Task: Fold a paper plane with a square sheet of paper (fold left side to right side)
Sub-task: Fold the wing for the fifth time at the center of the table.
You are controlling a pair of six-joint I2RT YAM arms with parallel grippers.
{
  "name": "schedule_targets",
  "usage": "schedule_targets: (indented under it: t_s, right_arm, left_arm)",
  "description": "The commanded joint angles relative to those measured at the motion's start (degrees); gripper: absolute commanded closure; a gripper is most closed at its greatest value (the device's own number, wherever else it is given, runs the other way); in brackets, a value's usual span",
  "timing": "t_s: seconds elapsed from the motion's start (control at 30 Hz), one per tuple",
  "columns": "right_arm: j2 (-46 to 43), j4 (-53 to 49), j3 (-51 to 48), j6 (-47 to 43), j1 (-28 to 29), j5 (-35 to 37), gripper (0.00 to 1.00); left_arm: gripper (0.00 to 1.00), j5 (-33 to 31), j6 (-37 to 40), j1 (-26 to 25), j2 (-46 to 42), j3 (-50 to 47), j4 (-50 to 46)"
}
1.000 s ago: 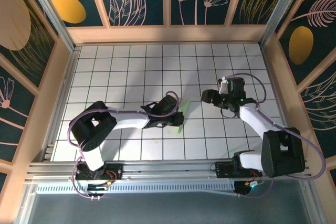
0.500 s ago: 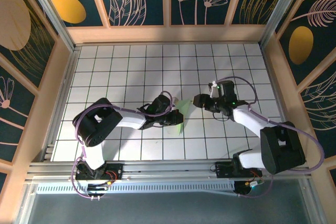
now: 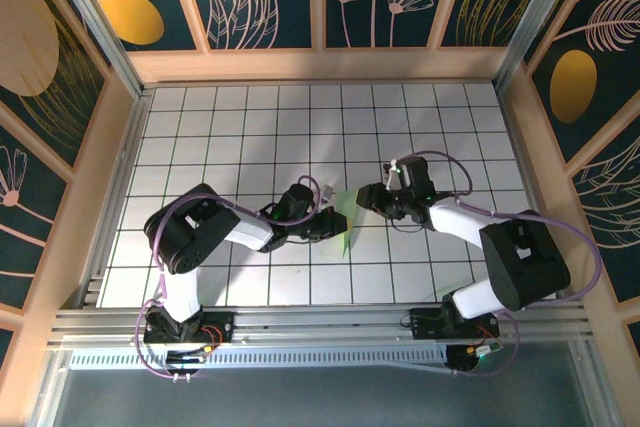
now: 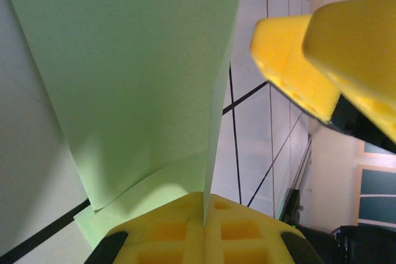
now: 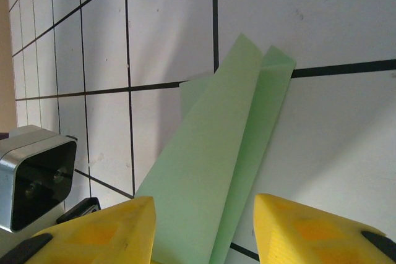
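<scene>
The pale green paper (image 3: 344,224) is folded into a slim, layered paper plane shape and stands on edge on the grid table. My left gripper (image 3: 325,219) is shut on its near end; in the left wrist view the paper (image 4: 136,78) rises from the seam between my closed yellow pads (image 4: 204,205). My right gripper (image 3: 362,197) comes in from the right. In the right wrist view its jaws are open (image 5: 204,227), with a yellow finger (image 5: 105,233) on each side of the paper (image 5: 216,159).
White grid tiles (image 3: 250,127) cover the table inside wooden walls (image 3: 320,65). The right gripper's yellow fingers (image 4: 297,72) hang close beside the paper in the left wrist view. The left wrist's camera block (image 5: 34,171) sits near the right gripper's left finger.
The right gripper has moved left to the paper and its jaws have narrowed. The left gripper has kept hold and stayed almost in place.
</scene>
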Motion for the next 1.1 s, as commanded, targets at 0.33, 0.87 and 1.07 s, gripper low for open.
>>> schedule_targets:
  t_s: [0.33, 0.87, 1.07]
  right_arm:
    - [3.24, 3.64, -0.48, 3.04, 2.69, 1.68, 0.56]
    - [5.84, 5.30, 0.00, 3.84, 3.72, 1.82, 0.56]
    - [6.67, 5.86, 0.08, 3.97, 4.14, 1.81, 0.56]
  left_arm:
    - [1.00, 2.76, -4.30, 0.65, 3.00, -1.29, 8.65]
    - [1.00, 2.63, -4.94, 0.82, 3.82, -1.45, 9.53]
    - [1.00, 2.51, -5.35, 0.81, 4.28, -1.78, 10.34]
